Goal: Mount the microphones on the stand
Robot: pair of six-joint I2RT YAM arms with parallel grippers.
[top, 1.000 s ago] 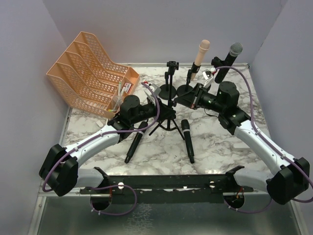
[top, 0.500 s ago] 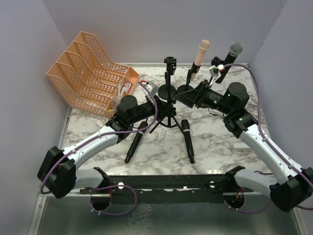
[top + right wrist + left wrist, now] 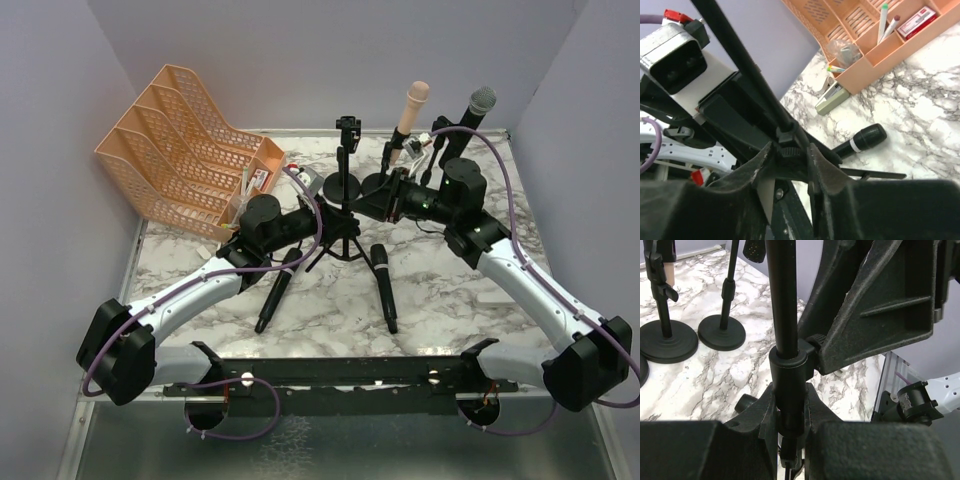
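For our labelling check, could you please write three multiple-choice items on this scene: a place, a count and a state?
1. Where do the two all-black stick microphones lie? A in the orange mesh tray; B flat on the marble tabletop; C against the wall.
2. How many microphones sit on the black stands at the back? A one; B two; C four.
3. The left tool is: A open above the table; B gripping the tray; C shut on the black tripod stand's pole.
Key: B, both lie beside the tripod's legs; B, the pale pink microphone and the silver-mesh-headed microphone; C, the wrist view shows it clamping the pole.
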